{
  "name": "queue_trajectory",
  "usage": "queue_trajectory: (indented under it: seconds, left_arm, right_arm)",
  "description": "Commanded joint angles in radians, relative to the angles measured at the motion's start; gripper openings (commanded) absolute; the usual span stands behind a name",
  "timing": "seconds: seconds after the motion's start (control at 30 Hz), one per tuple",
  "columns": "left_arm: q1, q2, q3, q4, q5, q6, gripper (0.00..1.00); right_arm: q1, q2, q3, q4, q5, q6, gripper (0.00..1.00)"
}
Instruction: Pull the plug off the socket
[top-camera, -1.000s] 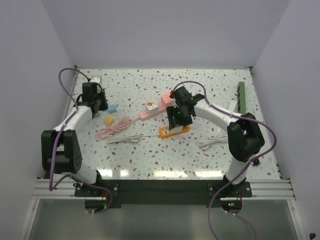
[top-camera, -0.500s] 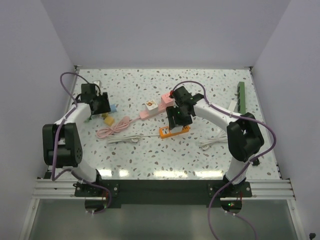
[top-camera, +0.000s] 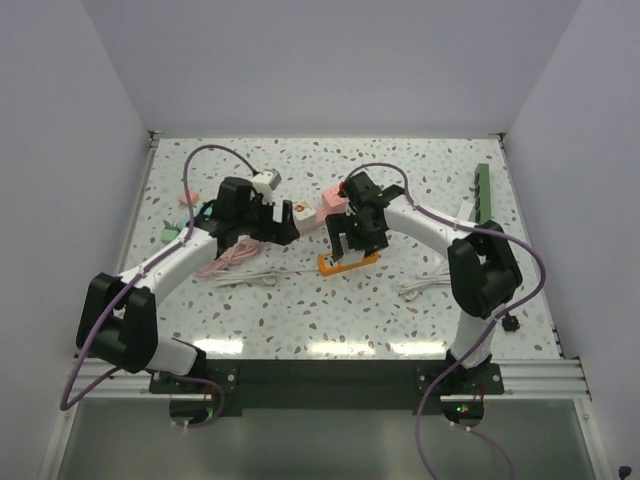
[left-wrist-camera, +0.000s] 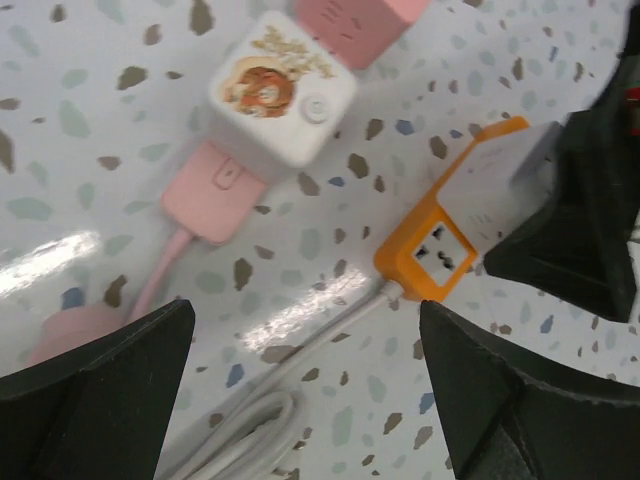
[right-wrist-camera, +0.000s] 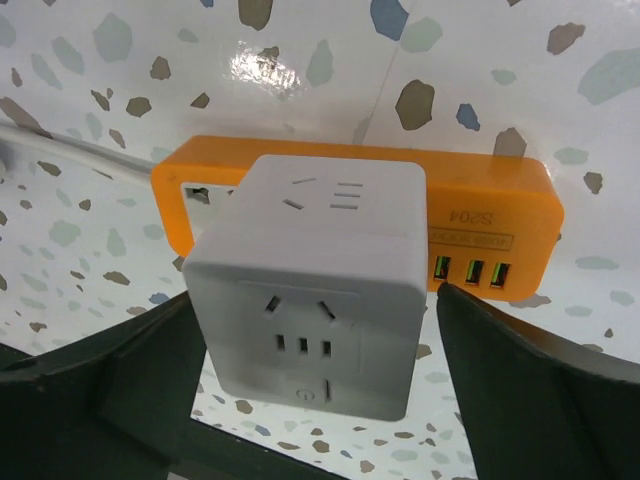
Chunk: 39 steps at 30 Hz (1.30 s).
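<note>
A speckled tabletop (top-camera: 330, 300) lies inside white walls. The left end effector (left-wrist-camera: 310, 400) hangs wide apart and empty above a pink socket (left-wrist-camera: 215, 190) that carries a cartoon-faced white cube (left-wrist-camera: 280, 90). The right end effector (right-wrist-camera: 310, 385) stands apart, its jaws flanking but not clamping the white plug (right-wrist-camera: 310, 260). The plug sits in the orange socket (right-wrist-camera: 500, 205) at mid-table, just right of the pink one.

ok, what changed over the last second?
Left arm swung from the table's left edge toward the centre. The left gripper now hovers open over the cartoon-faced white plug on the pink strip. It has taken hold of nothing. Unchanged: right gripper astride the white adapter on the orange strip; both plugs still seated.
</note>
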Motion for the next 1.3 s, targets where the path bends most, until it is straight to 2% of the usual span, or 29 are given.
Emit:
queue_trajectory:
  seconds: [0.0,0.1,0.23,0.5,0.6,0.93,1.13,1.23,1.27]
  left_arm:
    - [-0.080,0.004,0.046,0.110,0.047,-0.011,1.00]
    - [-0.131,0.038,0.095,0.121,0.060,0.021,1.00]
    - [-0.221,0.106,0.227,0.067,0.012,0.084,1.00]
    - [-0.390,0.383,0.590,-0.210,-0.150,0.062,1.00]
    - [-0.447,0.449,0.630,-0.249,-0.177,0.104,1.00]
    - [-0.482,0.496,0.626,-0.297,-0.272,0.441,1.00]
    - [-0.511,0.513,0.543,-0.231,-0.146,0.526,1.00]
    - [-0.520,0.501,0.490,-0.202,-0.076,0.537,0.99]
    - [-0.522,0.501,0.477,-0.209,-0.060,0.537,0.94]
  right_arm:
    - [-0.007,-0.005,-0.012,0.022,-0.058,0.035,0.98]
    - [-0.016,-0.066,-0.003,0.013,-0.041,0.070,0.99]
    - [-0.067,-0.239,-0.027,0.001,0.071,0.134,0.99]
    - [-0.303,-0.456,-0.179,-0.056,0.158,0.213,0.99]
    - [-0.360,-0.473,-0.228,-0.052,0.120,0.210,0.99]
    - [-0.397,-0.497,-0.329,-0.001,0.022,0.202,0.99]
    - [-0.397,-0.473,-0.374,0.046,-0.044,0.196,0.99]
    - [-0.397,-0.462,-0.406,0.121,-0.133,0.213,0.99]
    - [-0.398,-0.461,-0.427,0.175,-0.180,0.244,0.99]
